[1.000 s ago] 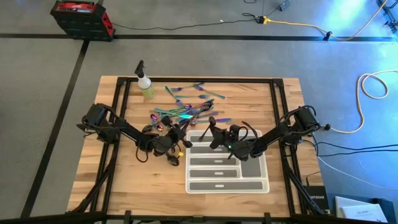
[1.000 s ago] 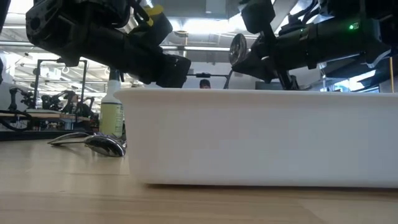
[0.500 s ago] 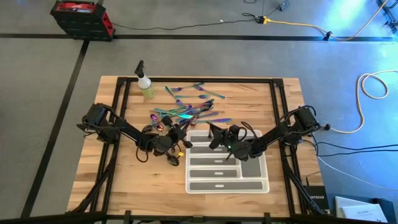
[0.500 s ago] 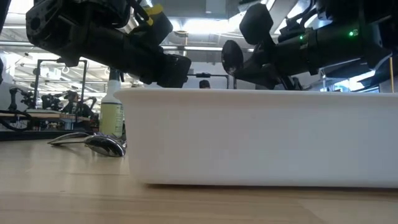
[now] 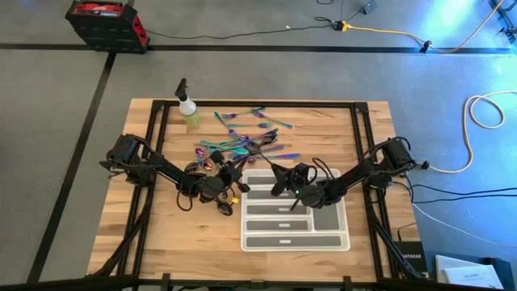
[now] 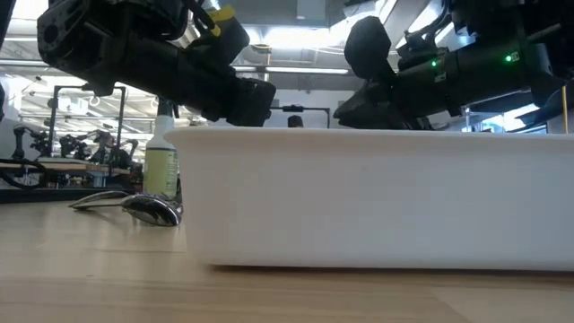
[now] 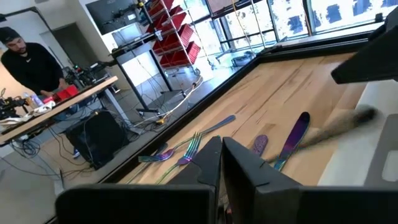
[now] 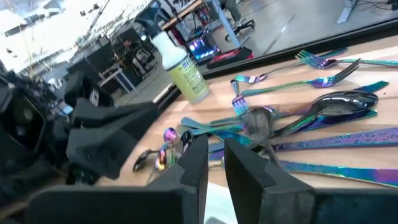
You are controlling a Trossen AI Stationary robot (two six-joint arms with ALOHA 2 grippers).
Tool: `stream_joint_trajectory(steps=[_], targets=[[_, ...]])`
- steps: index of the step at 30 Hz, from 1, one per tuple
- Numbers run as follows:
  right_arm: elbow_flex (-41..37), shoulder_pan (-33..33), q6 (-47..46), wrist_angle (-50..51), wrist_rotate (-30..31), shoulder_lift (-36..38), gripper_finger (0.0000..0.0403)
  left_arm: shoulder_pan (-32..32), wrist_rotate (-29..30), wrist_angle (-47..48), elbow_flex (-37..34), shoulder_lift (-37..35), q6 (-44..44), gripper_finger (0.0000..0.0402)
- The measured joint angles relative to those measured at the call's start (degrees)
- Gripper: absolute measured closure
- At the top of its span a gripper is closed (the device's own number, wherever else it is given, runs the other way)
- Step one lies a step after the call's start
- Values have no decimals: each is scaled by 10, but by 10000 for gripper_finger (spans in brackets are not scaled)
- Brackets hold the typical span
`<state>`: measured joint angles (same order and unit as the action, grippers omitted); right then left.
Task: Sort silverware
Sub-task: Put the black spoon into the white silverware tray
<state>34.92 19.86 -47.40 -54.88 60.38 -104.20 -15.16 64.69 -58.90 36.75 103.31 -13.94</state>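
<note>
The silverware (image 5: pixel 242 145) lies in a loose iridescent pile on the wooden table, beyond the white tray (image 5: pixel 245 239); the right wrist view shows its forks and spoons (image 8: pixel 323 93). My right gripper (image 8: pixel 214 142) hangs over the tray's far end (image 5: pixel 275 175), its fingers a little apart and nothing between them. A blurred dark spoon (image 8: pixel 258 124) shows just past its fingertips, over the silverware pile. My left gripper (image 7: pixel 221 144) is shut on nothing, level, beside the tray's far left corner (image 5: pixel 238 183). My right gripper has the blurred spoon (image 8: pixel 258 124) close to one fingertip; I cannot tell whether a finger touches it.
A yellow-green spray bottle (image 5: pixel 190 113) stands at the table's far left. One spoon (image 6: pixel 143 206) lies on the table left of the tray's wall (image 6: pixel 377 197). A person (image 7: pixel 31 56) stands at a bench beyond the table.
My right gripper has rolled and dipped a little toward the tray. The spoon that stood up beside it, bowl uppermost, has tipped over and still shows just past the fingertips.
</note>
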Motion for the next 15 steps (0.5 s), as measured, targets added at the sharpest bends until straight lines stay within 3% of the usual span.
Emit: stream_joint_trajectory(steps=[5,10,15], targets=[[0,-5,77,5,-33,1,366,0,0,0,0,0,-27,402],[11,-27,279,20,-139,22,366,0,15,0,0,0,-47,402],[91,-70,387,203,-227,58,366,10,1,-1,-22,-4,14,402]])
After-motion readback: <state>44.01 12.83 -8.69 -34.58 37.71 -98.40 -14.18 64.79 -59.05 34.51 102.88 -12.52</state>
